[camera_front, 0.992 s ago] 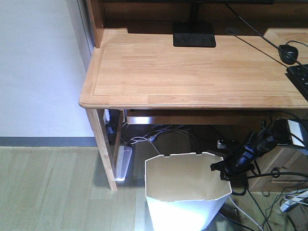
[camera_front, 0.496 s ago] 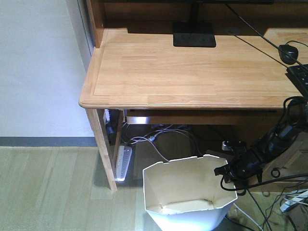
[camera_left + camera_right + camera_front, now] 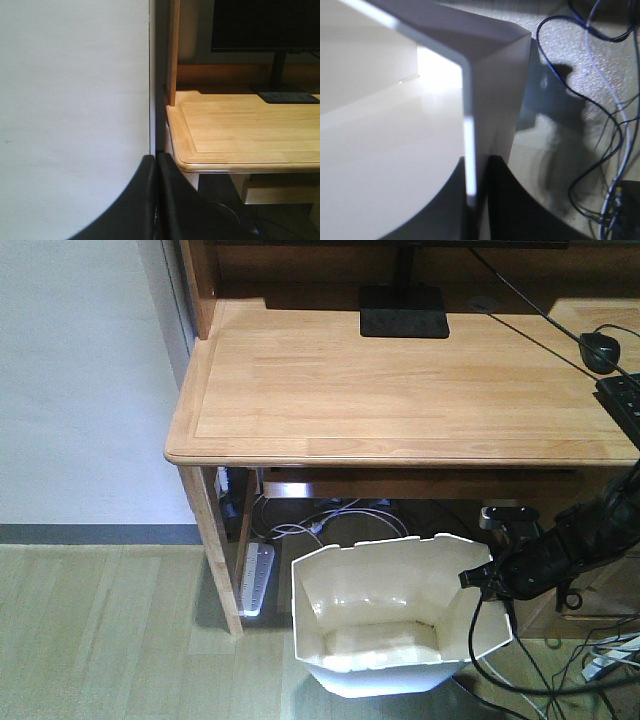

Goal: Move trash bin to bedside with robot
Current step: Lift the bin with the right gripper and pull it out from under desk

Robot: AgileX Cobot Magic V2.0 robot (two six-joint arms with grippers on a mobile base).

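The trash bin (image 3: 400,585) is seen tilted before the bench (image 3: 400,390); whether its base touches the floor (image 3: 100,640) cannot be told. Its rim is clamped by the right fingers (image 3: 520,210), half cut off, and the left fingers (image 3: 135,210) are pressed together, empty.

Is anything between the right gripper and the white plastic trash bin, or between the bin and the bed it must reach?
Nothing stands between them: the right gripper is clamped on the rim wall of the white plastic trash bin. The bed is in no view, so that path cannot be judged.
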